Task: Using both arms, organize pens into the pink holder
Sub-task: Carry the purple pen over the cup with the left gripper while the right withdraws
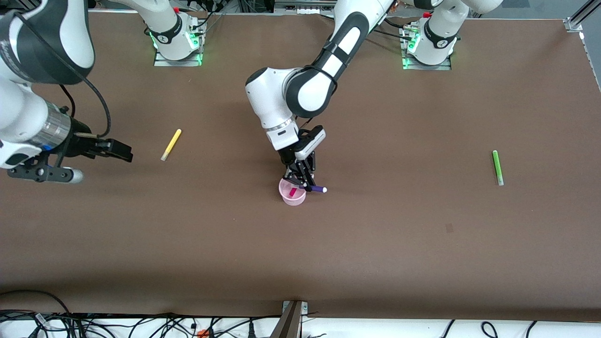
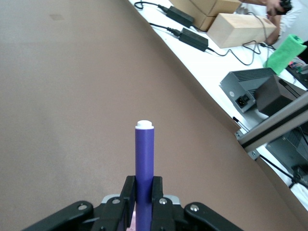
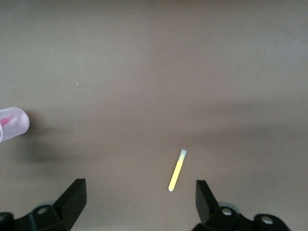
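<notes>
The pink holder (image 1: 292, 193) stands mid-table with the magenta pen (image 1: 293, 191) inside it. My left gripper (image 1: 305, 184) is over the holder's rim, shut on the purple pen (image 1: 315, 188), which lies level with its white end (image 1: 324, 190) pointing toward the left arm's end of the table. In the left wrist view the purple pen (image 2: 144, 168) sits clamped between the fingers (image 2: 128, 195). My right gripper (image 1: 117, 149) is open and empty in the air near the yellow pen (image 1: 171, 144), which shows between its fingers in the right wrist view (image 3: 176, 170). The green pen (image 1: 497, 167) lies toward the left arm's end.
The holder also shows at the edge of the right wrist view (image 3: 13, 123). The table's front edge (image 1: 300, 315) carries cables and a metal bracket (image 1: 291, 319). Boxes and power supplies (image 2: 250, 89) lie off the table in the left wrist view.
</notes>
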